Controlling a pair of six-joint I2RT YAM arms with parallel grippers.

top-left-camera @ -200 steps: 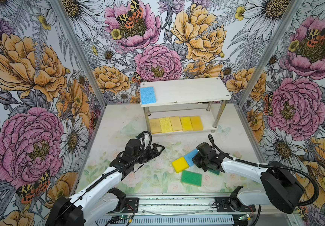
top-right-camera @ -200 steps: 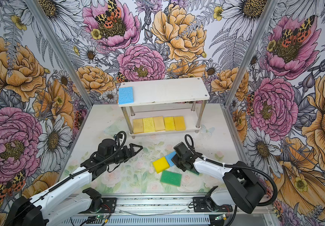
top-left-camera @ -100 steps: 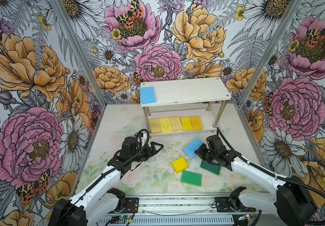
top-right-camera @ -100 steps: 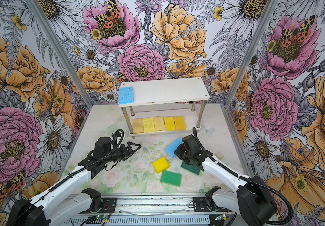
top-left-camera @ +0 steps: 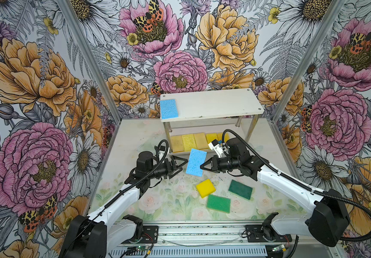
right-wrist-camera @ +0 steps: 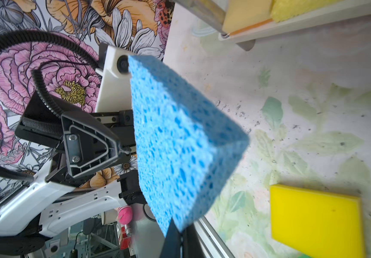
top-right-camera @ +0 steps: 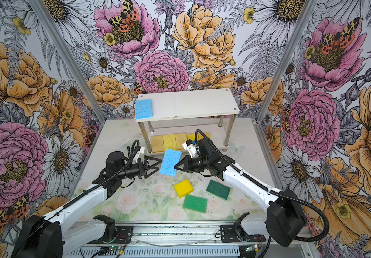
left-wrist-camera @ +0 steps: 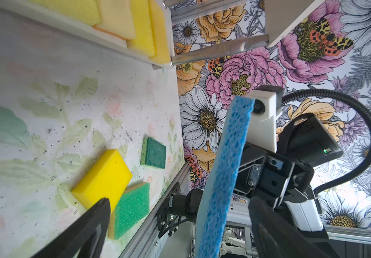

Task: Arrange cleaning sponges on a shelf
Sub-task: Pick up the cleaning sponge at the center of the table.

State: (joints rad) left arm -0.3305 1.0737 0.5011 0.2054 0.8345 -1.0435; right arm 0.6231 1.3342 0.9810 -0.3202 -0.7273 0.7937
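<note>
Right tool (top-left-camera: 202, 166): we clamp the blue sponge (top-left-camera: 195, 162) at its edge.
Left tool (top-left-camera: 183, 165): spread apart, sponge just ahead, edge-on.

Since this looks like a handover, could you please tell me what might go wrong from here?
1. The right gripper pinches the raised blue sponge only at one edge, so it may twist or slip out.
2. The open left gripper sits close to its other side; closing off-centre could knock it down near the yellow sponge.
</note>
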